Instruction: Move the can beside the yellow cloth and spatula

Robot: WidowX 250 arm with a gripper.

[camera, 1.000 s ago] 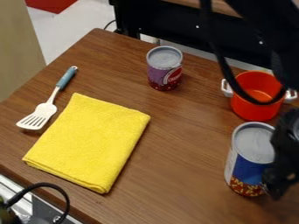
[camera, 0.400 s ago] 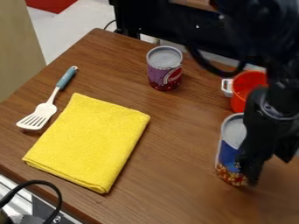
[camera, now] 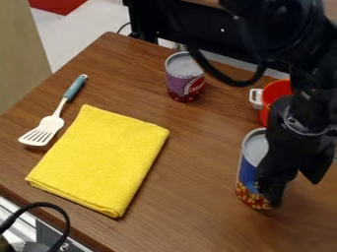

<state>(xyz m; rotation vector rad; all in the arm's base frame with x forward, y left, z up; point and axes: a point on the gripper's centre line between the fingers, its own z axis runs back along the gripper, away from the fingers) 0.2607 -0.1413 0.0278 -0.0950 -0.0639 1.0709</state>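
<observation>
Fingers (camera: 268,184) of the black gripper (camera: 293,192) stand spread apart, 1 of them overlapping the near right side of the tall blue can (camera: 247,172) low down, the other off to the right with a gap between the 2. No grip closes round the can, which stands upright right of centre in the lower half of the frame; whether the nearer finger truly touches it, I cannot tell. The step in hand looks like a push toward the left, or the lining up for a grasp. For a push, pressure kept low and steady suits a can this tall – a shove near the lid could tip it. For a grasp, the gripper would need to rise and come down with 1 finger on each side before it closes. Either way, the yellow cloth (camera: 99,160) at lower left calls for a slow finish: stop just short of its right edge, so the fabric does not bunch toward the spatula (camera: 49,125) at the left. The red pot (camera: 275,91), behind the gripper, wants clearance too.
</observation>
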